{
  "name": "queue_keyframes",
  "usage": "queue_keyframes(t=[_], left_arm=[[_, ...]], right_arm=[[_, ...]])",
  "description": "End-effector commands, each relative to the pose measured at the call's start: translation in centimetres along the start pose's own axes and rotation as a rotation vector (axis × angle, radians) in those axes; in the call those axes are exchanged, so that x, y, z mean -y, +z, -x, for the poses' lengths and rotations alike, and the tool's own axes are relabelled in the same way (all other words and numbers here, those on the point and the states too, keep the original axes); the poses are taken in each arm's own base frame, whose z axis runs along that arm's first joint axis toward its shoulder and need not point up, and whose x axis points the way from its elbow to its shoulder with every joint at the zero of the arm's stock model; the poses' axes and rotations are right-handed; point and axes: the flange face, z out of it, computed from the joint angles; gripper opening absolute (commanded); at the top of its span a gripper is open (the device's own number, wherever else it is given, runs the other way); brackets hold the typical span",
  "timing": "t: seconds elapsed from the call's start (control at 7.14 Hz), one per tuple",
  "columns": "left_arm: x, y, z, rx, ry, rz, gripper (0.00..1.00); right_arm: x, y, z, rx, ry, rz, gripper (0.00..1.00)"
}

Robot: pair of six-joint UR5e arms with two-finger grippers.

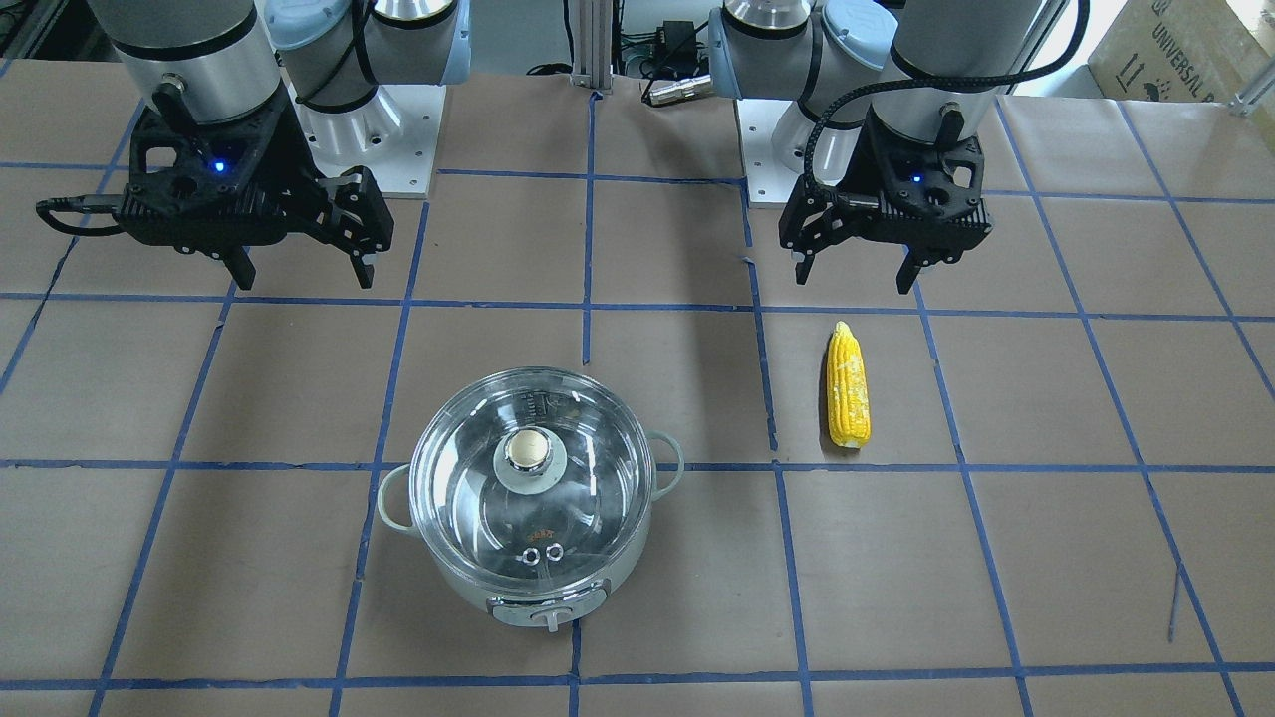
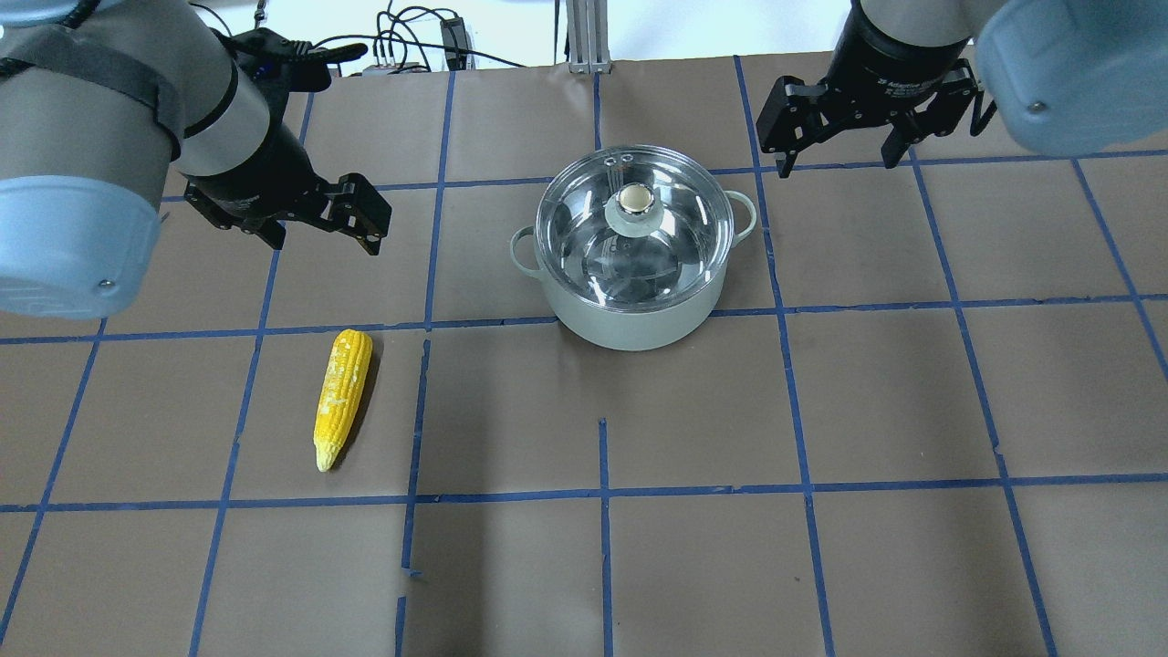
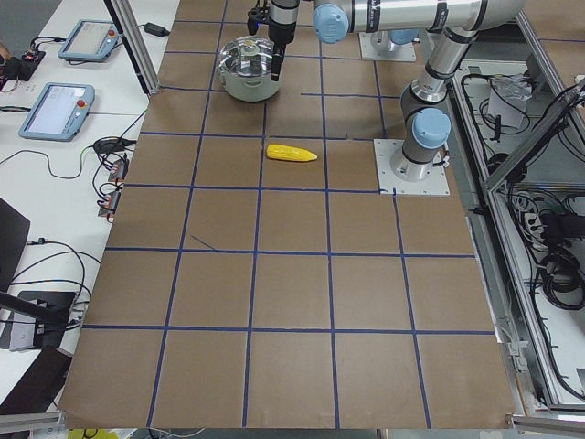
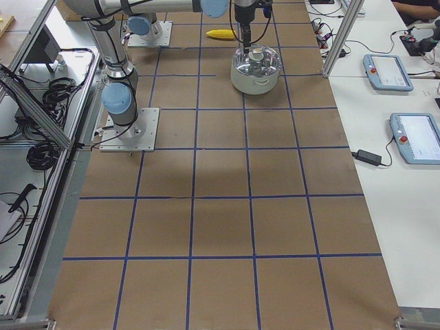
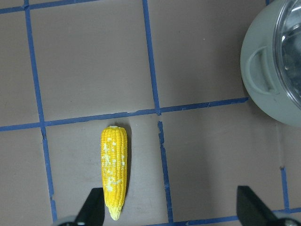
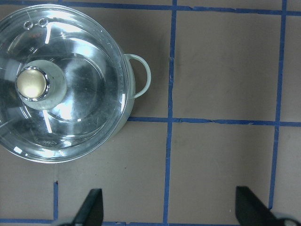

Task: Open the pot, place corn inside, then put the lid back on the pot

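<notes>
The pale green pot (image 1: 543, 596) stands on the brown table with its glass lid (image 1: 588, 468) seated on it, brass knob (image 1: 528, 450) at the centre. The yellow corn (image 1: 848, 388) lies flat on the table, apart from the pot (image 2: 630, 324). My left gripper (image 2: 319, 239) hangs open and empty above the table, just behind the corn (image 2: 342, 397). In the left wrist view the corn (image 5: 114, 172) lies close to one of the fingers (image 5: 94, 207). My right gripper (image 2: 839, 155) hovers open and empty beside the pot, and the lid (image 6: 70, 84) shows at the upper left of the right wrist view.
Blue tape lines grid the brown table cover. Both arm bases (image 1: 383, 149) (image 1: 787, 149) sit at the robot's edge of the table. A cardboard box (image 1: 1185, 50) stands off one corner. Teach pendants (image 4: 387, 71) lie on the white side bench.
</notes>
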Motion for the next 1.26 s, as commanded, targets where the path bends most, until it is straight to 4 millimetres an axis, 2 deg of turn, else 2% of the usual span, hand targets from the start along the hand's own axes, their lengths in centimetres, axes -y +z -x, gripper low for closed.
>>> queue_keyframes(t=[0.0, 0.28, 0.42, 0.7, 0.98, 1.12], left_arm=[[-0.3, -0.9, -0.3, 0.004, 0.009, -0.014, 1.00], [-0.2, -2.3, -0.7, -0.002, 0.040, -0.052, 1.00], [-0.5, -1.7, 0.0, 0.007, 0.043, -0.037, 1.00], [0.2, 0.0, 0.3, 0.009, 0.037, 0.002, 1.00], [1.9, 1.0, 0.5, 0.009, 0.025, 0.014, 1.00], [2.0, 1.4, 0.6, 0.010, 0.022, 0.022, 1.00]], right_arm=[[-1.0, -1.1, -0.1, -0.007, 0.002, -0.008, 1.00], [-1.2, -1.6, -0.1, -0.004, 0.001, -0.014, 1.00], [-1.4, -0.5, -0.2, -0.001, 0.006, 0.042, 1.00], [-0.8, 1.5, -0.2, 0.008, 0.006, 0.080, 1.00], [-0.9, 1.2, -0.2, 0.004, -0.011, 0.084, 1.00], [-0.7, 1.0, -0.2, 0.001, -0.014, 0.075, 1.00]])
